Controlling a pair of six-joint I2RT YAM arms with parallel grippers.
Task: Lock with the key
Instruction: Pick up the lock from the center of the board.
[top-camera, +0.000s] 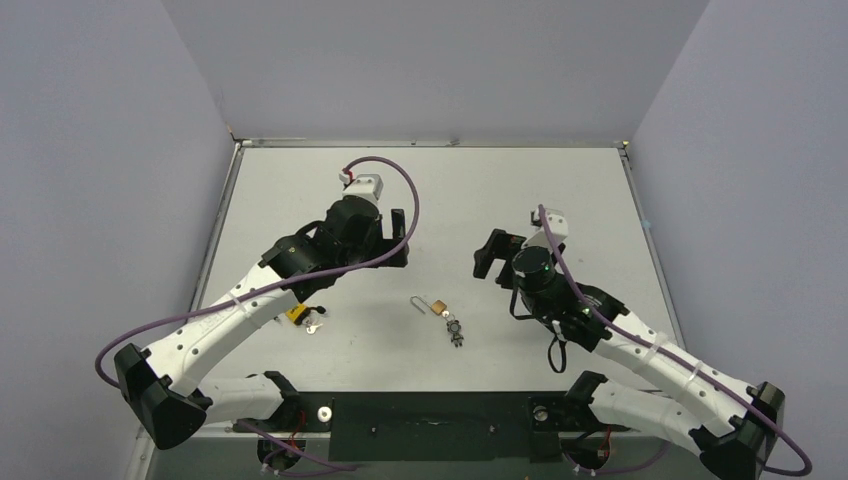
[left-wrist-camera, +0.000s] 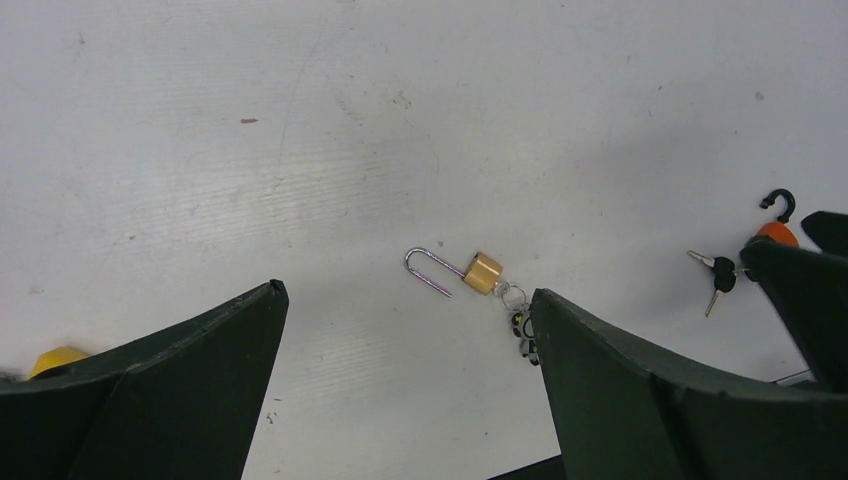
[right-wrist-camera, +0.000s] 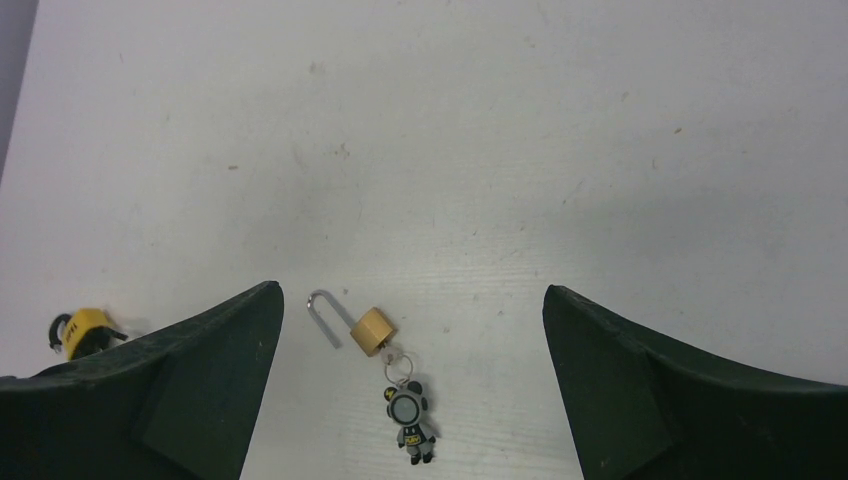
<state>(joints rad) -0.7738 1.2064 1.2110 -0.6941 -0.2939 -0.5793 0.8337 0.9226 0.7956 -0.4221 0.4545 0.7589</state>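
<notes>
In the top view the key is not made out, being hidden under the right arm (top-camera: 620, 335). It is seen only by the left wrist camera, small and close to the frame's right edge. There the charm (right-wrist-camera: 410, 415) on the padlock's (top-camera: 437, 305) ring is half covered by a finger, and a yellow thing (left-wrist-camera: 55, 358) is cut off. Both arms are reached in from the near corners. The left gripper (top-camera: 398, 238) and right gripper (top-camera: 492, 255) are held above the table (top-camera: 300, 200), facing each other, fingers spread wide and nothing gripped. The key (left-wrist-camera: 720, 275) is shown as thin shafts with black heads, lying flat to the right of the padlock and apart from it, just beside an orange thing (left-wrist-camera: 776, 233).
</notes>
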